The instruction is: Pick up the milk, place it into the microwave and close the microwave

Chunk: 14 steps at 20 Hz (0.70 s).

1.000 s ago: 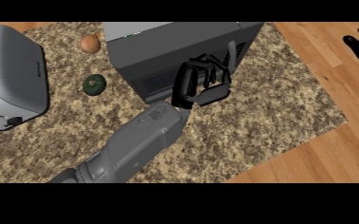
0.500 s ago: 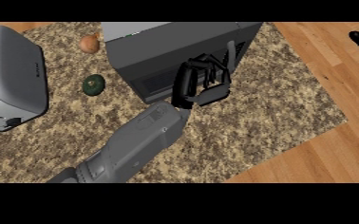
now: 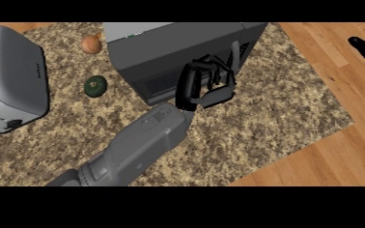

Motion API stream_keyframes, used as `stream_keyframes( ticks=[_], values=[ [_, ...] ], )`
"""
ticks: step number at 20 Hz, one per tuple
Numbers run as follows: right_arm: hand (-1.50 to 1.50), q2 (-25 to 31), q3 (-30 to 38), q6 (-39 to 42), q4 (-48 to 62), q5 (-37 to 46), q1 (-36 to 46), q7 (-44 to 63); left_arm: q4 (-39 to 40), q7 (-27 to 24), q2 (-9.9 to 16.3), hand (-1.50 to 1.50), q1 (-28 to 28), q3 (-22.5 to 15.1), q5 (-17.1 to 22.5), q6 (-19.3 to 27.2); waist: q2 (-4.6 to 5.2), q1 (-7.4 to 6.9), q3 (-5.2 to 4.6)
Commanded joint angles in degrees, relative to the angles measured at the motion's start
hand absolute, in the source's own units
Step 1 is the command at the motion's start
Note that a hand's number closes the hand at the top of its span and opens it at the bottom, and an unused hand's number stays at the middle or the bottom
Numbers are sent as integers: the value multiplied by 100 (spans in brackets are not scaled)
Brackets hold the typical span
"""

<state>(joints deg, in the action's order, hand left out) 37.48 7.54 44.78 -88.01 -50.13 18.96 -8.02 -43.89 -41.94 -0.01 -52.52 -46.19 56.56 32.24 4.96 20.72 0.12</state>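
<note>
The dark grey microwave (image 3: 167,53) stands at the back middle of the speckled counter, and its door looks shut or very nearly so. My left hand (image 3: 202,88) lies against the door's front near its right side. Its fingers (image 3: 208,64) are relaxed and touch the door without gripping anything. No milk shows anywhere in the view; whether it is inside the microwave cannot be seen. Only a black tip of my right hand (image 3: 357,43) shows at the right edge, resting over the wooden surface.
A grey box-shaped appliance (image 3: 21,84) fills the left edge. Left of the microwave lie a brown onion-like thing (image 3: 91,44) and a dark green round fruit (image 3: 95,85). The wooden surface (image 3: 321,164) borders the speckled counter (image 3: 271,121) on the right and front.
</note>
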Motion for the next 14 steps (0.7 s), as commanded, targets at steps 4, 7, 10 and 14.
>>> stream_keyframes(
  ticks=[4,7,10,14],
  values=[
    [-150,104,-41,99,8,-212,-1,110,496,121,1,150,-379,124,203,-111,72,87,-18],
    [-150,222,8,145,43,-210,86,141,459,49,1,150,-379,92,270,-124,101,80,-19],
    [-150,263,2,215,42,-316,61,164,565,8,1,150,-379,81,282,-111,94,71,-13],
    [-150,246,-35,261,16,-484,177,160,594,46,1,150,-546,-200,165,-218,84,104,1]
  ],
)
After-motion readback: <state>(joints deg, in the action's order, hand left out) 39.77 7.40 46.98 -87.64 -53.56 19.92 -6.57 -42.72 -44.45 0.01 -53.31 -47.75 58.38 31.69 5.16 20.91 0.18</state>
